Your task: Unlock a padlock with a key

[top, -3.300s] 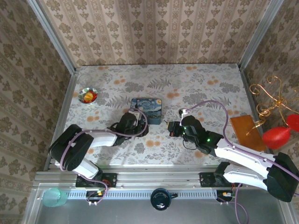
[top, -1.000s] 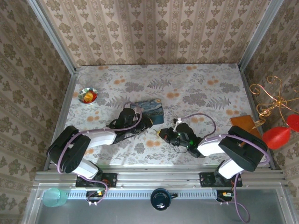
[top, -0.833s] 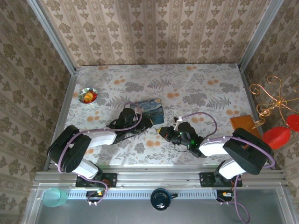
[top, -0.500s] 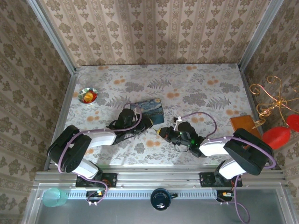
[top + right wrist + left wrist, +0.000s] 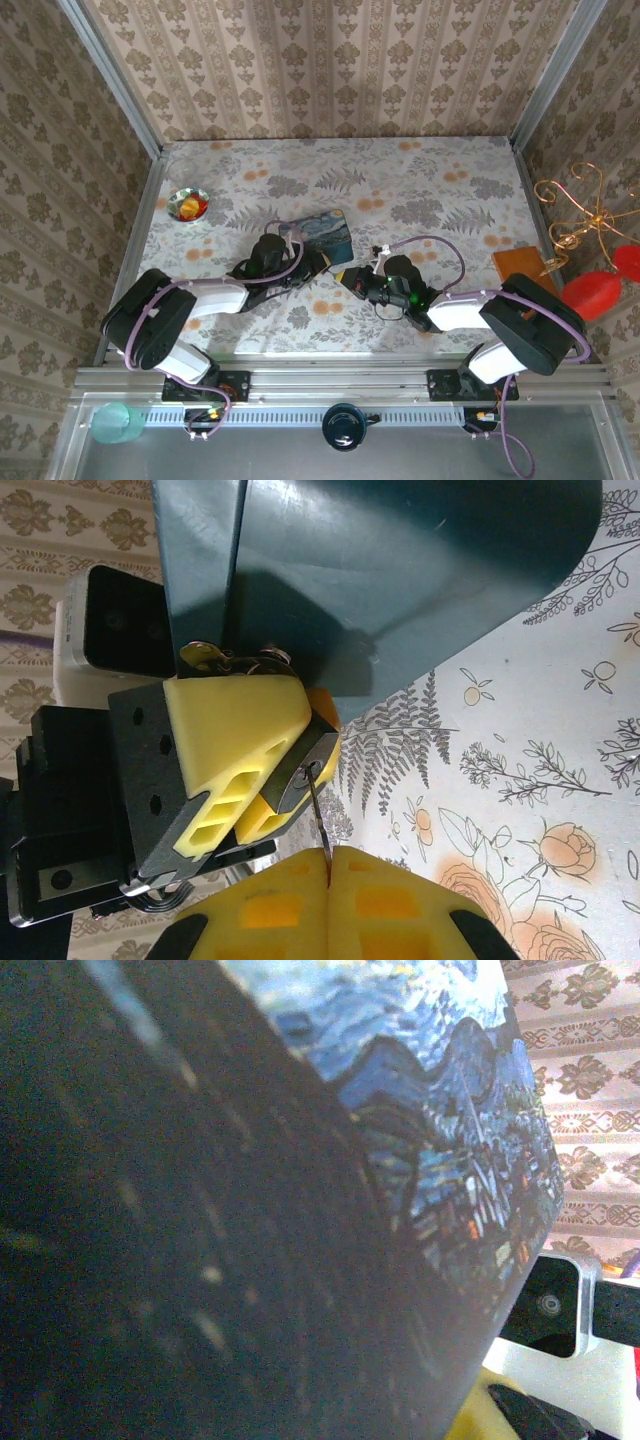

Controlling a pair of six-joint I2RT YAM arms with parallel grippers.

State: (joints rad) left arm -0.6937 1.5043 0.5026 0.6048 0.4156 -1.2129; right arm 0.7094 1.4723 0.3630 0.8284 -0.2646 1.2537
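Observation:
In the right wrist view the padlock (image 5: 303,773) shows its dark grey keyhole face, pinched between the yellow fingers of my left gripper (image 5: 285,780). Its pale shackle (image 5: 228,658) pokes out behind them. My right gripper (image 5: 328,855) is shut on a thin key (image 5: 318,815), and the blade's tip sits in the keyhole. From above, my left gripper (image 5: 322,262) and right gripper (image 5: 352,282) meet nose to nose in front of the blue starry-night tin (image 5: 325,232). The tin (image 5: 420,1110) leans over the left wrist camera and hides that gripper's jaws.
A small bowl (image 5: 188,204) with red and yellow contents sits at the far left. A brown wooden block (image 5: 525,272) lies at the right edge. A gold wire stand (image 5: 580,215) and a red object (image 5: 590,295) stand in front of the right wall. The tin's teal side is behind the grippers.
The right arm swung in from the right until its gripper met the left one. The left gripper edged right, and the tin tilted and shifted up and to the right.

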